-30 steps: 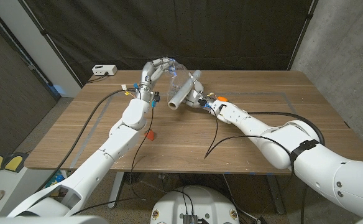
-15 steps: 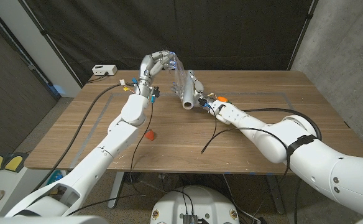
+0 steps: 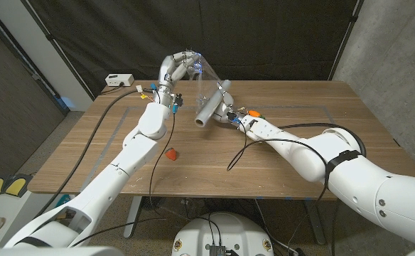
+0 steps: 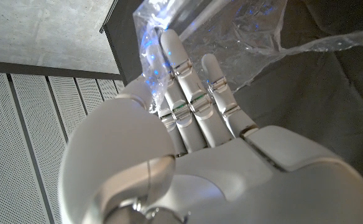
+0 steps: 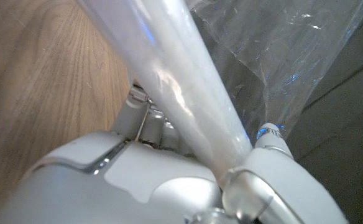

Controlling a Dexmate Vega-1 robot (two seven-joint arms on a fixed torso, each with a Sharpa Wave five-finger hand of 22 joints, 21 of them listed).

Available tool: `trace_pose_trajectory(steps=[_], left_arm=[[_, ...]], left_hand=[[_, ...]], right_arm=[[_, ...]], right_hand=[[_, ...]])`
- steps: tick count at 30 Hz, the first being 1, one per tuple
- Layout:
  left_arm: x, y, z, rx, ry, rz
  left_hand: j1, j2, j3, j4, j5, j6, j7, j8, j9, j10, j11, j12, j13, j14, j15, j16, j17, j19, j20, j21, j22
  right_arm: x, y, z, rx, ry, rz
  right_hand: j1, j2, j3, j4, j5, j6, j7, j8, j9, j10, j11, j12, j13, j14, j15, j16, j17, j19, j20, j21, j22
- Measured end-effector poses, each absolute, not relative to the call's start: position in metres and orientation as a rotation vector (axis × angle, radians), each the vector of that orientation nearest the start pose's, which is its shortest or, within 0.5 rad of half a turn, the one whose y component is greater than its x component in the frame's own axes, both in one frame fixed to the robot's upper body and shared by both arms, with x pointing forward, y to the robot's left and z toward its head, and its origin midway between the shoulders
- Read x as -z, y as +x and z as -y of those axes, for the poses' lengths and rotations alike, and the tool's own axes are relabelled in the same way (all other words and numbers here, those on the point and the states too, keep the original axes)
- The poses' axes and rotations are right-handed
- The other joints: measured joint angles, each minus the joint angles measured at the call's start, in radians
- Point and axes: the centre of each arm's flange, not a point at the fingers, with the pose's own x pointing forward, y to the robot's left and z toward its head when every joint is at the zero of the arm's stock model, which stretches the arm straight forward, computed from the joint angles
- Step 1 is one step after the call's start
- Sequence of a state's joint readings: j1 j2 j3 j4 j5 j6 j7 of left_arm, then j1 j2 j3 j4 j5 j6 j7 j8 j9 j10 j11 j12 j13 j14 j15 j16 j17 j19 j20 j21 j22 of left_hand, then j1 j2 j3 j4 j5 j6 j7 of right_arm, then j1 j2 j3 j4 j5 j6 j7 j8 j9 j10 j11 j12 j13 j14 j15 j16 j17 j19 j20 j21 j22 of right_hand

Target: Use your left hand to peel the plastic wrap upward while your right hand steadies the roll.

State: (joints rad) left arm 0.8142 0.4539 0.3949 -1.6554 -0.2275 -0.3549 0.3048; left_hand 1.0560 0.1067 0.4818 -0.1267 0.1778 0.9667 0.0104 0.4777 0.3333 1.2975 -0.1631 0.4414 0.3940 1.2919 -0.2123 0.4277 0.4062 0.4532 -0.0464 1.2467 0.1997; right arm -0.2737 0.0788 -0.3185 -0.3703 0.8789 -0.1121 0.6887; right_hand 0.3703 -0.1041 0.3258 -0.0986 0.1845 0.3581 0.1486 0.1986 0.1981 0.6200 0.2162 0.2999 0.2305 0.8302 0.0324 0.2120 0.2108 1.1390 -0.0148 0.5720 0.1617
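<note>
The left hand (image 3: 180, 65) was raised above the far side of the wooden table (image 3: 335, 163), pinching the free end of the plastic wrap (image 3: 206, 84) between its fingers (image 4: 180, 87). The clear sheet stretched down and to the right from that hand to the roll (image 3: 209, 108). The roll lay tilted near the far middle of the table, its open end pointing toward the near left. The right hand (image 3: 227, 108) gripped the roll from the right, its thumb over the top. A small red object (image 3: 170, 152) sat on the table nearer the front, beside the left forearm. A white box (image 3: 119, 80) rested at the far left corner.
</note>
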Motion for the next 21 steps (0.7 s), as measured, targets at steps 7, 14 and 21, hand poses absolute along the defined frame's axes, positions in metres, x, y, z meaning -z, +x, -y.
trace_pose_trajectory(steps=[7, 14, 21], left_arm=[[-0.111, 0.553, -0.196, 0.098, 0.140, 1.086], [-0.122, 0.547, -0.194, 0.098, 0.157, 1.111], [-0.131, 0.542, -0.193, 0.095, 0.167, 1.133]], left_hand=[[0.000, 0.000, 0.000, 0.000, 0.000, 0.000, 0.000, 0.000, 0.000, 0.000, 0.000, 0.000, 0.000, 0.000, 0.000, 0.000, 0.005, 0.000, 0.000, 0.008, 0.000], [-0.005, -0.005, 0.000, 0.000, 0.000, 0.002, -0.001, -0.005, 0.005, 0.000, 0.000, 0.000, 0.002, 0.003, 0.000, -0.006, 0.009, -0.009, 0.002, 0.015, -0.005], [-0.005, -0.005, 0.003, 0.003, 0.000, 0.002, -0.001, -0.006, 0.005, 0.000, 0.000, 0.000, 0.003, 0.007, 0.000, -0.006, 0.014, -0.009, 0.002, 0.022, -0.005]], right_arm=[[0.006, 0.727, 0.052, -0.877, 0.614, 0.101], [0.008, 0.730, 0.053, -0.838, 0.636, 0.084], [0.009, 0.733, 0.055, -0.807, 0.635, 0.071]], right_hand=[[-0.002, -0.014, -0.007, -0.009, -0.004, -0.018, -0.001, -0.007, 0.000, -0.018, 0.002, -0.012, 0.000, -0.017, 0.004, -0.003, -0.002, 0.000, 0.000, -0.023, 0.000], [-0.002, -0.014, -0.007, -0.009, -0.004, -0.019, -0.002, -0.007, 0.000, -0.019, 0.001, -0.012, 0.005, -0.017, 0.004, -0.003, 0.001, 0.014, -0.010, -0.029, 0.000], [-0.012, -0.025, -0.011, -0.005, -0.012, -0.019, -0.002, -0.007, 0.000, -0.019, 0.001, -0.011, 0.005, -0.017, 0.004, -0.003, 0.001, 0.023, -0.001, -0.038, 0.000]])
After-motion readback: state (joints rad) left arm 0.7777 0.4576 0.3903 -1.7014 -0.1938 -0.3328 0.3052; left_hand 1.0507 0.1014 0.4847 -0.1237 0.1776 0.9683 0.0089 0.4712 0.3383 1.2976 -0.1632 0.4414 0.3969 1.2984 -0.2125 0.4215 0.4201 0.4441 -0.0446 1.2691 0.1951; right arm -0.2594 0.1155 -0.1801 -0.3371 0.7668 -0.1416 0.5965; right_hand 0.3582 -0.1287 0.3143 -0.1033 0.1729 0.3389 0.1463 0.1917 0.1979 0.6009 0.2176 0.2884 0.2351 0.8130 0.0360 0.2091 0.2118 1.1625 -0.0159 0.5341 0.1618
